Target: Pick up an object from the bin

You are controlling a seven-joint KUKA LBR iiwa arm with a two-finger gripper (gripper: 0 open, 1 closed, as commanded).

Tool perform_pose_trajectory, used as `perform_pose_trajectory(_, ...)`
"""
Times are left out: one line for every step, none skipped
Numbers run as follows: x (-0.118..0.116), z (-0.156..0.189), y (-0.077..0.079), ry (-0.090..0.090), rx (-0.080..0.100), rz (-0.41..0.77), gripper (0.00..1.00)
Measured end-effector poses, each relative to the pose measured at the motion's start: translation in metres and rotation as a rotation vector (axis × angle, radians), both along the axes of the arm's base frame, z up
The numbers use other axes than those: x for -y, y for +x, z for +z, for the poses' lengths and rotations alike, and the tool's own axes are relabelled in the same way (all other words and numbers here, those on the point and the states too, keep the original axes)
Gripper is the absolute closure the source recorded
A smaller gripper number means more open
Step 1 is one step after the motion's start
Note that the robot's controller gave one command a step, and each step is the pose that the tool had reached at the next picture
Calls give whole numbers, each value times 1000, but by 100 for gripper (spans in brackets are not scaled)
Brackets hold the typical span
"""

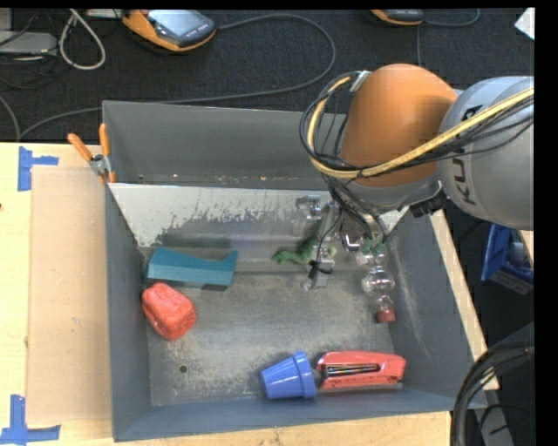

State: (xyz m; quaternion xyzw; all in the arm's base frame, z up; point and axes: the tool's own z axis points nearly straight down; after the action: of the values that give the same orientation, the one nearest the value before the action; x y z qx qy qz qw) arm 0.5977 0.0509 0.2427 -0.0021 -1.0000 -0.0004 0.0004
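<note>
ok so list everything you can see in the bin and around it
block: 1, teal, back left of the bin floor
lump: 1, red, left side, just in front of the block
cup: 1, blue, lying on its side near the front wall
stapler-like thing: 1, red, near the front wall, right up against the cup
small thing: 1, green, mid-back, right beside the claw; contact cannot be told
bulb-like piece: 1, clear with a dark red end, right side of the floor
bin: 1, grey metal, holds all of the above
devices: 2, orange and black, on the dark floor behind the bin
arm: 1, grey with an orange cover and cables, reaching in from the right
claw: 1, metal, low over the mid-back floor
</note>
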Motion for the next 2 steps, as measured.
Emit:
perform_pose_trajectory(0,0,0,0,0,0,0)
perform_pose_trajectory(-1,54,2,1,7,1,0)
